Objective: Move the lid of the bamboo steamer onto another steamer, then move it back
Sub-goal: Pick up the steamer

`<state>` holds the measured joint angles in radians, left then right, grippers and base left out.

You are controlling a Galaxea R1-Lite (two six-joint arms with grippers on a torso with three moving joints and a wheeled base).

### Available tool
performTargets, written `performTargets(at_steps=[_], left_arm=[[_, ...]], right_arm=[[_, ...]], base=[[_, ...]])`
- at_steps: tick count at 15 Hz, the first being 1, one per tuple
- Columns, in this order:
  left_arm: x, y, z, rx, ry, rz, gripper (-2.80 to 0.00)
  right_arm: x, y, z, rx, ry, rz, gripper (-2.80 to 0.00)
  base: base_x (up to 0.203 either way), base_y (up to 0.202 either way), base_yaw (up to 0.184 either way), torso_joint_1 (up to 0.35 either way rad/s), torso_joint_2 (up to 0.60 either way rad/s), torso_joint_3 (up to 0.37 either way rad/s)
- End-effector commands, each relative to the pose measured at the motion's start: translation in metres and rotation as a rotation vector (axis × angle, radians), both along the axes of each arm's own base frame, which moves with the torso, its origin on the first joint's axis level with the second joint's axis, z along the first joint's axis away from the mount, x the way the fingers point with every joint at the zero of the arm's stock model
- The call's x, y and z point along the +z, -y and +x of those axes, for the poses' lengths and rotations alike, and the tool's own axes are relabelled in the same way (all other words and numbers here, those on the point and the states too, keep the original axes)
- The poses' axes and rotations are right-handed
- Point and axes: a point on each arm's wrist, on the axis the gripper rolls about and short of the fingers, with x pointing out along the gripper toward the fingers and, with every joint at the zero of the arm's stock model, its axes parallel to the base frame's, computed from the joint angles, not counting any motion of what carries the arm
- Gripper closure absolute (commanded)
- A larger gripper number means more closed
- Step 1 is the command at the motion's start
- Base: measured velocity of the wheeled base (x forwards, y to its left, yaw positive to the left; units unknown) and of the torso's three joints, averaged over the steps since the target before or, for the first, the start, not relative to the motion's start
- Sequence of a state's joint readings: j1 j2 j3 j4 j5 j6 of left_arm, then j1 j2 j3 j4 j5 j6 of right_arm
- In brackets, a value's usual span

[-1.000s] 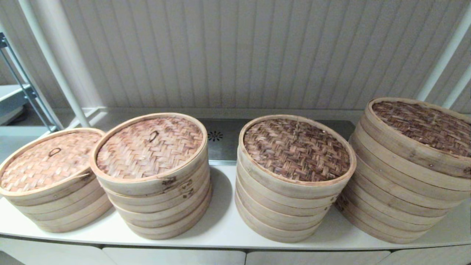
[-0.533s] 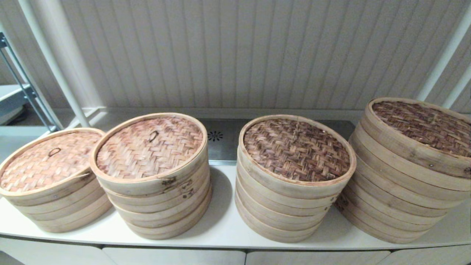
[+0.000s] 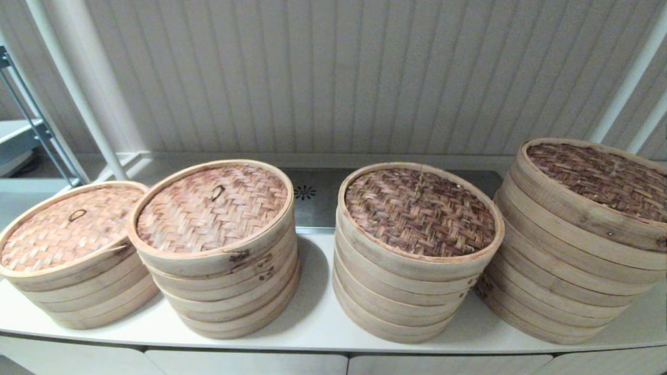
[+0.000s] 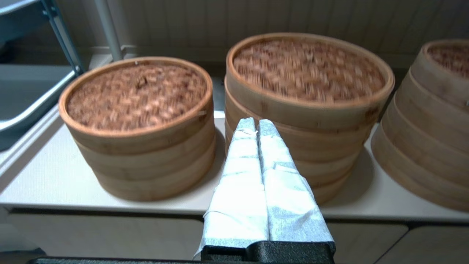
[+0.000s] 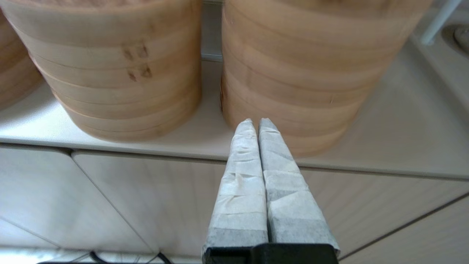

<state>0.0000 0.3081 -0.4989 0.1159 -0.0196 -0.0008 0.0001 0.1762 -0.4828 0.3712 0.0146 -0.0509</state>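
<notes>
Four stacks of bamboo steamers are seen in a row on a white counter in the head view, each topped by a woven lid; the far-left stack is the lowest and stands just clear of the second stack, whose pale lid carries a small loop handle; the third stack is set apart from the second by a gap and is covered by a darker lid; the fourth stack, at the far right, is the tallest and stands just beside the third; a metal plate with a small round vent is seen behind the gap between the middle stacks. Neither arm is shown in the head view. The left gripper is held in front of the counter edge, facing the second stack, its two taped fingers pressed together on nothing; the right gripper is held lower, before the cabinet fronts, its fingers likewise pressed together and empty; all lids are seated on their stacks.
</notes>
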Motion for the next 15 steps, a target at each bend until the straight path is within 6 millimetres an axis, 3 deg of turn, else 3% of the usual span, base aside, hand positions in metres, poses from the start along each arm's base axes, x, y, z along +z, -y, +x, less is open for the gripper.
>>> performTargets(at_steps=[1,5,8,11,13,15], left_arm=[[0.027,0.0,0.025,0.0,-0.065,0.0,0.0],[0.095,0.0,0.065,-0.016,-0.088,0.0,0.0],[0.126,0.002,0.104,-0.103,-0.227,-0.011,0.0],[0.134,0.011,0.159,-0.208,-0.373,-0.043,0.0],[0.135,0.027,0.189,-0.292,-0.438,-0.05,0.0],[0.131,0.043,0.21,-0.349,-0.496,-0.041,0.0]], right_arm=[[0.034,0.0,0.02,-0.003,-0.063,0.0,0.0],[0.101,0.0,0.075,-0.005,-0.147,0.035,0.0],[0.141,-0.003,0.126,0.026,-0.181,0.115,0.0],[0.17,-0.026,0.17,0.17,-0.224,0.194,0.0],[0.173,-0.044,0.197,0.196,-0.287,0.2,0.0],[0.173,-0.063,0.209,0.242,-0.323,0.187,0.0]], base=[[0.0,0.0,0.0,0.0,0.0,0.0],[0.0,0.0,0.0,0.0,0.0,0.0],[0.0,0.0,0.0,0.0,0.0,0.0],[0.0,0.0,0.0,0.0,0.0,0.0],[0.0,0.0,0.0,0.0,0.0,0.0],[0.0,0.0,0.0,0.0,0.0,0.0]])
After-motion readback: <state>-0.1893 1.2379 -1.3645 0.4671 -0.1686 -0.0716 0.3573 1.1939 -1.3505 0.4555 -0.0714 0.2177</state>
